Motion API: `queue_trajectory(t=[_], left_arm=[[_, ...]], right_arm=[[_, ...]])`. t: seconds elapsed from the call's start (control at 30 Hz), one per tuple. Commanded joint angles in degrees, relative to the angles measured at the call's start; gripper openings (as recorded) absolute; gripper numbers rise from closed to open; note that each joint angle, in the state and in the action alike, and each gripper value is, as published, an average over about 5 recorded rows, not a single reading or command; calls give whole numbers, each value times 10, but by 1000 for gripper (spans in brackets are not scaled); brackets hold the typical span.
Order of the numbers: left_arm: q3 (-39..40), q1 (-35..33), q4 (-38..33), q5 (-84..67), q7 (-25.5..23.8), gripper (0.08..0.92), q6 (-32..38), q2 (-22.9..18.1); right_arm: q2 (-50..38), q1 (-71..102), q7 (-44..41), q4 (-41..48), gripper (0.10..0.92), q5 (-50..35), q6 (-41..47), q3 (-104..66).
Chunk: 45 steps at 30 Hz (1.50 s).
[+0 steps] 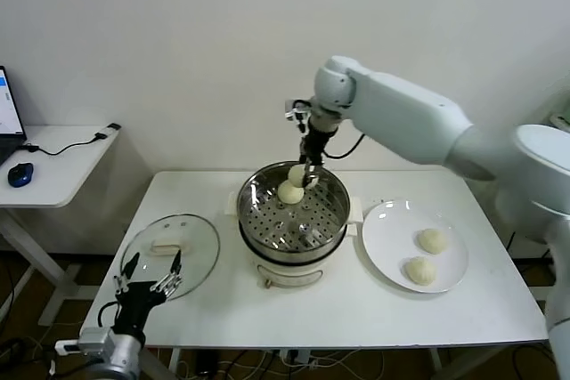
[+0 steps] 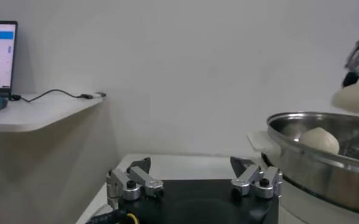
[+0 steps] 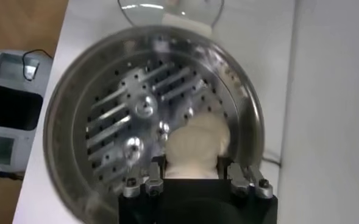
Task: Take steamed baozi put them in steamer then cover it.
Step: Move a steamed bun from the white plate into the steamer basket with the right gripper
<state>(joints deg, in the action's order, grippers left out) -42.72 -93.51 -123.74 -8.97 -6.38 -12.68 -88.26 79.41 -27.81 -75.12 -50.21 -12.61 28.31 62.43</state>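
While the right gripper (image 1: 309, 172) hung over the steamer (image 1: 331, 220), fingers clamped on a baozi (image 3: 194, 146), placing was underway; next, lower and release beside the bun (image 1: 289, 193) already inside.

The baozi (image 3: 194, 146) between my right gripper (image 3: 191, 176) fingers partly hides the one lying beneath it. My wrist body covers the steamer (image 3: 69, 122) near rim, and the cover (image 3: 167, 9) is cut off.
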Motion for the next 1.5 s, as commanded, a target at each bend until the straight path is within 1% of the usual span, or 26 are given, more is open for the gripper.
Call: queue_trajectory(t=[0.03,0.53,0.73,0.83,1.0,1.1,1.2,1.5], left_arm=[[3,3,-1,-8,0,823,-2,0],[7,2,-6,-12,1,823,-1,-2],[8,4,-6,-13,1,823,-1,-2],[8,4,-6,-12,1,823,-1,-3],[6,3,-4,-12,1,823,-1,-2],[6,4,-4,-12,0,823,-2,-1],[8,4,-5,-12,-2,823,-4,-1],[12,4,-10,-18,-12,823,-7,-1]], right_arm=[[96,40,5,43,560,21,6,15],[95,79,27,40,560,50,8,2],[92,75,21,33,574,52,11,0],[84,70,21,28,632,54,12,0],[55,57,15,9,771,55,15,-19],[22,40,7,-15,814,54,17,-36],[-29,14,-6,-50,821,48,17,-55],[-249,-38,-36,-169,823,32,0,-70]])
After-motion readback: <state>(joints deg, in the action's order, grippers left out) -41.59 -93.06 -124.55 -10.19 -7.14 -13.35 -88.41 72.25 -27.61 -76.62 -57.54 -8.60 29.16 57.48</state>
